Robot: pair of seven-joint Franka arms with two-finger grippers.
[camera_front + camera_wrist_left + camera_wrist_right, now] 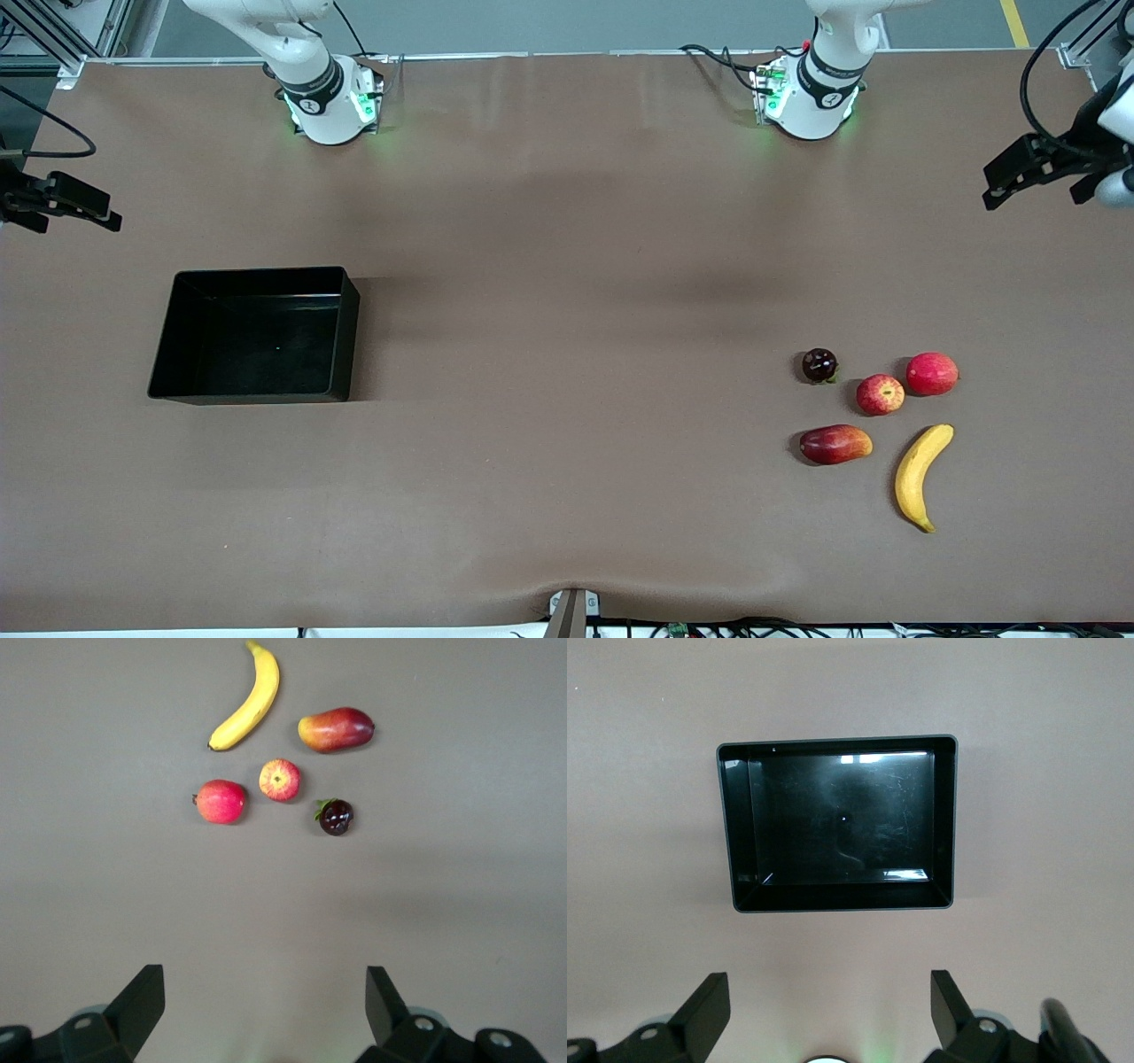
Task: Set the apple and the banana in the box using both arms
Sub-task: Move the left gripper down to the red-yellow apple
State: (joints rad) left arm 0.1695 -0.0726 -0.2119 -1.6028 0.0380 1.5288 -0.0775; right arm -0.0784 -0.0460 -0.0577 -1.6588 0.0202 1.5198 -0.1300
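Nothing had yet been grasped; the task stood at its start, with all five fruits on the counter [567, 266] and the box [182, 390] empty.

Nearest the front camera lay the banana [920, 476], a single curved yellow fruit, toward the left arm's end of the counter. Just beside it was an elongated red-yellow fruit [835, 444]. A little farther from the camera sat the apple [880, 394], small, round, red with yellowish mottling, its stem dimple showing in the left wrist view [280, 780]. It sat between a small dark fruit [819, 365] and an evenly pinkish-red round fruit [932, 373].

The box, a shallow glossy black tray, stood well apart at the right arm's end.

The left tool [266, 1005] hung above the counter's edge at its own end, fingers spread wide, looking down on the fruit cluster. The right tool [830, 1008] hung at its own end, fingers likewise apart, looking down on the box.

The next move probably called for the left arm to descend on the apple or banana without nudging the neighbours.
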